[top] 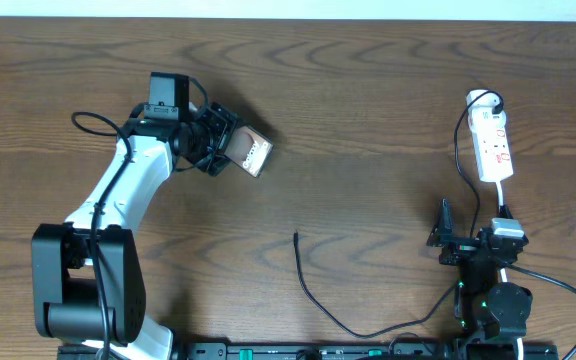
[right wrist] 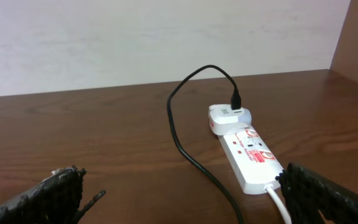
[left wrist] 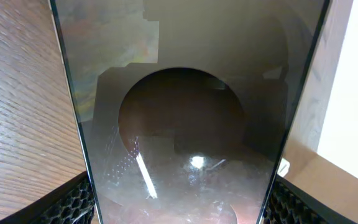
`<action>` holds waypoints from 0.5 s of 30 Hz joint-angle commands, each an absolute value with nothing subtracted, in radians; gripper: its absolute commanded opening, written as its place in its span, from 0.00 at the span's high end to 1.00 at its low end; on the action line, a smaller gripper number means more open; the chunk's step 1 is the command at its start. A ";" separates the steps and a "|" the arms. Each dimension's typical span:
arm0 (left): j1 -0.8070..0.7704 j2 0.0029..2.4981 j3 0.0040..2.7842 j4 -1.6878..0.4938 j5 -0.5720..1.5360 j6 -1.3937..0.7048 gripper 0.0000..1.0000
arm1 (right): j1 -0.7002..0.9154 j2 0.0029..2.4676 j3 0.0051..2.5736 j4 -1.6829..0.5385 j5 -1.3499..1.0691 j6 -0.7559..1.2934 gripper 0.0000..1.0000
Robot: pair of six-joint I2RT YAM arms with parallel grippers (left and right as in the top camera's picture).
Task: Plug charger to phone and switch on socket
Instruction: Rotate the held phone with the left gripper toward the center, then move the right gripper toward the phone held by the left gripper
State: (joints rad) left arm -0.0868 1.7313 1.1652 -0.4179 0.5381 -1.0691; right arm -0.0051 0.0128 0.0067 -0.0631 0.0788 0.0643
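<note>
Well to the left of the socket [top: 492,145], the left gripper [top: 223,148] is clamped on the phone [top: 252,153]. I read this as the holding stage, with the plugging-in not yet begun. On the left wrist view the glossy screen fills the frame and runs out between the two pads [left wrist: 70,202], so the grip is across the phone's width. From overhead the phone looks tilted rather than flat; I cannot tell whether any edge touches the table [top: 368,110].

The charger [top: 301,272] is untouched. Its plug tip [top: 296,238] lies loose on the wood, much nearer the phone than the socket. The cable's other end rises to the white plug at the socket's far end.

The right gripper [top: 448,238] sits just in front of the socket, jaws spread wide, nothing in them. That arm is folded close over its base, its camera facing the socket. The left arm is stretched out, bent at the elbow.

Judgement: the next move calls for the right gripper to take the phone from the left gripper; the plug tip must then be lined up with the phone's port. I cannot see the port in any view, so alignment is the risk. The socket switch comes last; I cannot read its position.
</note>
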 commanded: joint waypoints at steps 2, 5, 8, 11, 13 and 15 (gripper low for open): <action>-0.084 1.699 1.195 -0.419 0.508 -1.044 0.93 | -0.006 0.009 0.006 -0.044 0.079 0.066 0.01; -0.084 1.699 1.195 -0.419 0.514 -1.044 0.93 | -0.006 0.009 0.006 -0.054 0.075 0.065 0.01; -0.084 1.699 1.195 -0.419 0.516 -1.045 0.93 | -0.006 0.009 0.006 0.008 0.073 0.071 0.01; -0.084 1.699 1.195 -0.418 0.515 -1.053 0.93 | -0.006 0.009 0.008 0.121 0.060 0.106 0.01; -0.084 1.699 1.195 -0.418 0.515 -1.082 0.93 | -0.006 0.009 0.032 0.121 0.060 0.142 0.01; -0.084 1.699 1.195 -0.418 0.515 -1.118 0.92 | -0.006 0.021 0.083 0.072 0.051 0.196 0.01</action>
State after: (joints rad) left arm -0.0868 1.7313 1.1652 -0.4198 0.5159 -1.0771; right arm -0.0051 0.0132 0.0219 0.0933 0.0681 0.1139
